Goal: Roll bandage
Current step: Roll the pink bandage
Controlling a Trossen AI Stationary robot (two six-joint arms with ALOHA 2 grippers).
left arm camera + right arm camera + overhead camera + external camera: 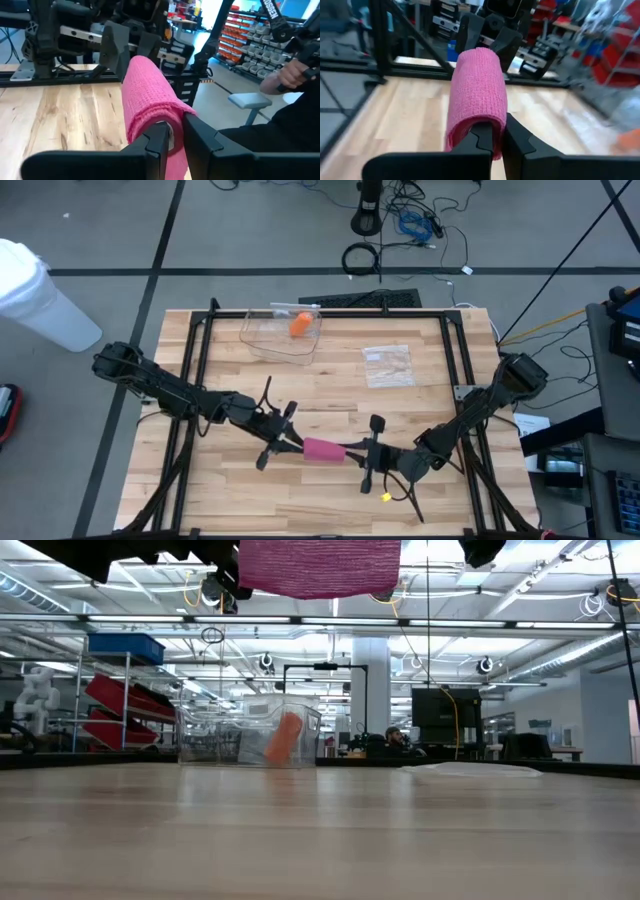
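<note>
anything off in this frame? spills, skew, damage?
Nothing stands out. The pink bandage roll hangs clear above the table, left gripper and right gripper each pinching one end. The clear container holding an orange item sits upright.

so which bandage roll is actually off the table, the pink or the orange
The pink bandage roll. It hangs in the air between the left gripper and right gripper, pinched at both ends. The orange roll sits inside the clear container at the far edge.

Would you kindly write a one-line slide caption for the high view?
Both arms hold a pink bandage roll above the wooden table, left gripper and right gripper at opposite ends.
</note>
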